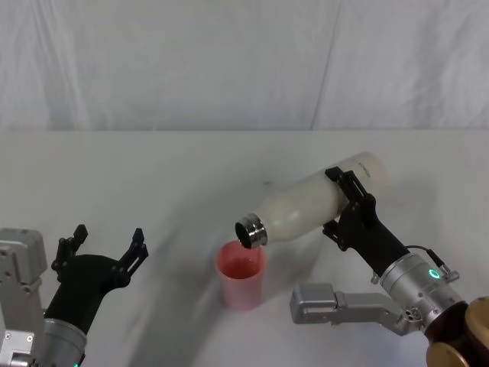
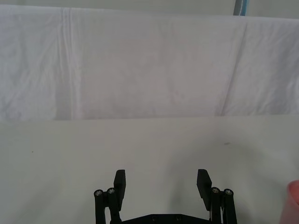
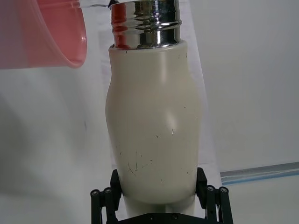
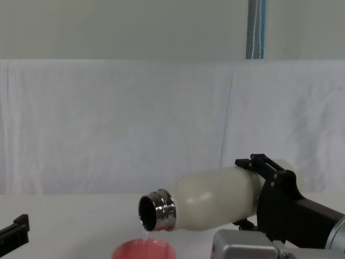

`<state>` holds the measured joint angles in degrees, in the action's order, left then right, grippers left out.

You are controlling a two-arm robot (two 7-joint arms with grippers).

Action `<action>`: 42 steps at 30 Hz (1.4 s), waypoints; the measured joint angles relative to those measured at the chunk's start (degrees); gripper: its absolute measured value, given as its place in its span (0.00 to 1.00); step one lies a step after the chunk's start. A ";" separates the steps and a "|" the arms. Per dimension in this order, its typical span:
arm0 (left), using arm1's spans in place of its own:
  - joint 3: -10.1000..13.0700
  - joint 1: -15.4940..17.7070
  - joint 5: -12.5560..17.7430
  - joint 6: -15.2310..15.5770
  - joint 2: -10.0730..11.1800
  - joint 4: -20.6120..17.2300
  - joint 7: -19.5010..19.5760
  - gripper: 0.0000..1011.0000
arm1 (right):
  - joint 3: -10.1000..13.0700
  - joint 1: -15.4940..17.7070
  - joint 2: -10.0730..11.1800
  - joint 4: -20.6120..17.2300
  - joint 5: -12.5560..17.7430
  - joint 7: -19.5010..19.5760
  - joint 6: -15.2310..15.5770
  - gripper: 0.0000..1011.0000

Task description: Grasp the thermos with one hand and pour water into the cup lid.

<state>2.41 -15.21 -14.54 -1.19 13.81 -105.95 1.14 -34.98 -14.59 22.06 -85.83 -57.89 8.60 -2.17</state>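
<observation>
My right gripper [image 1: 341, 205] is shut on the cream-white thermos [image 1: 317, 205], held nearly level above the table with its steel neck [image 1: 250, 232] tipped down to the left. The neck hangs over the pink cup lid [image 1: 242, 274], which stands upright on the table. In the chest view a thin stream of water [image 4: 144, 233] falls from the thermos [image 4: 207, 204] mouth into the cup lid [image 4: 144, 250]. The right wrist view shows the thermos [image 3: 154, 121] body between the right gripper [image 3: 156, 184] fingers and the cup lid [image 3: 44, 32] beside the neck. My left gripper [image 1: 107, 246] stands open at the lower left, holding nothing.
A white table [image 1: 153, 176] carries the scene, backed by a white cloth wall [image 1: 229, 61]. The left wrist view shows the left gripper [image 2: 162, 184] open over bare tabletop, with the cup lid [image 2: 293, 200] at its edge.
</observation>
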 joint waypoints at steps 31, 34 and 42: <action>0.00 0.00 0.00 0.00 0.00 0.00 0.00 0.99 | 0.24 -0.51 0.11 0.30 0.01 0.33 0.16 0.95; 0.00 0.00 0.00 0.00 0.00 0.00 0.00 0.99 | 0.28 -0.59 0.11 0.32 0.01 0.34 0.19 0.95; 0.00 0.00 0.00 0.00 0.00 0.00 0.00 0.99 | 0.29 -0.92 0.08 0.47 0.01 0.38 0.17 0.95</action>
<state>2.41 -15.21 -14.54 -1.19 13.81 -105.95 1.14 -34.69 -15.51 22.13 -85.36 -57.88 8.98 -2.00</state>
